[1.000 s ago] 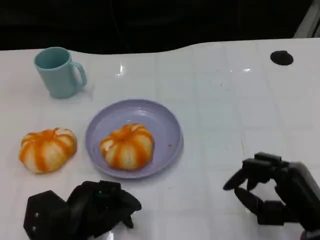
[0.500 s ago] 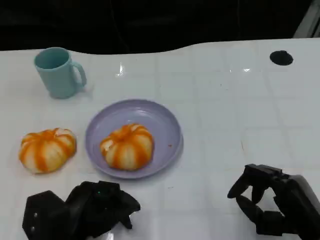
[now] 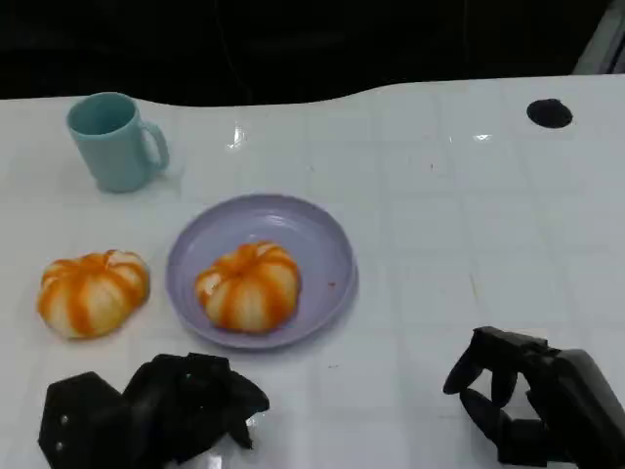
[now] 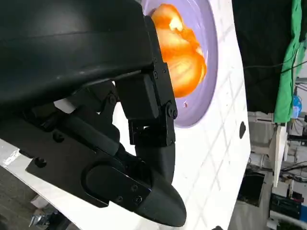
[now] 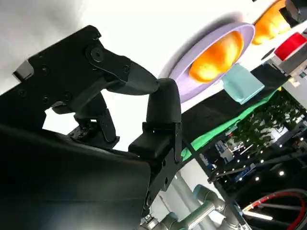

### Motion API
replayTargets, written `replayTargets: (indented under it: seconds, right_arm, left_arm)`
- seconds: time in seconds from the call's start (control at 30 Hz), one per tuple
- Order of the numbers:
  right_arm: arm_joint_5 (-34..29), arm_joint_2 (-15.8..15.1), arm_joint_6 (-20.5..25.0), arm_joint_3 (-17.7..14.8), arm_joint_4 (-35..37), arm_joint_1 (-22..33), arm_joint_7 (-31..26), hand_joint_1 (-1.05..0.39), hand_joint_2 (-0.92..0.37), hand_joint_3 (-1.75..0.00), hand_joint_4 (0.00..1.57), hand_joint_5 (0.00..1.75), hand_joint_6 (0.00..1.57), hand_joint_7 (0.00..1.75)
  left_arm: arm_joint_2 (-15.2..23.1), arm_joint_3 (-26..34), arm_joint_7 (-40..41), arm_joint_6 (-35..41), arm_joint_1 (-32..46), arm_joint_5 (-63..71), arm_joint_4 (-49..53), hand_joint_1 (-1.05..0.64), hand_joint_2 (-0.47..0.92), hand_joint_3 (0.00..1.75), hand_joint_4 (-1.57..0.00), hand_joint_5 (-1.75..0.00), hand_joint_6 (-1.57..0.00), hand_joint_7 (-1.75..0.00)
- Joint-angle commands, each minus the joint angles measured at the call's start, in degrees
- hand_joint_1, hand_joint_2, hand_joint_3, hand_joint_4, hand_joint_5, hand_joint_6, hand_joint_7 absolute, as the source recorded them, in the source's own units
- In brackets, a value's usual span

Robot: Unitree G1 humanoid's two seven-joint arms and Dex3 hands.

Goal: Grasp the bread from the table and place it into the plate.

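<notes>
Bread, one orange-striped round bun [image 3: 248, 284], is sitting in the lavender plastic plate [image 3: 322, 244], its twin [image 3: 93, 292] lying beside on the white table [image 3: 439, 215], while the left hand [image 3: 156, 410] and right hand [image 3: 527, 405] are curling, grasping nothing.

left robot hand [image 3: 146, 420] cut off, right robot hand [image 3: 532, 410] too

Head view overhead; wrist views close, sharing plate [image 3: 322, 244].
</notes>
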Motion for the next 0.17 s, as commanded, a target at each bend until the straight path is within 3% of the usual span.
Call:
replayTargets:
  seconds: [0.03,0.17]
  right_arm:
    - [-0.2,-0.4,0.1,0.1,0.7,-0.5,-0.7,-0.35,-0.59,-1.03,0.78,1.75,0.57,1.54]
    - [-0.6,-0.6,0.2,0.2,0.7,-0.6,-1.0,-0.34,-0.60,-1.01,0.78,1.75,0.57,1.56]
  left_arm:
    - [1.2,0.6,-0.1,0.4,-0.1,0.0,0.9,-1.04,0.82,0.01,-0.89,-1.50,-1.46,-0.46]
    - [1.2,0.6,-0.1,0.0,-0.2,0.1,1.2,-1.03,0.82,0.01,-0.89,-1.50,-1.46,-0.47]
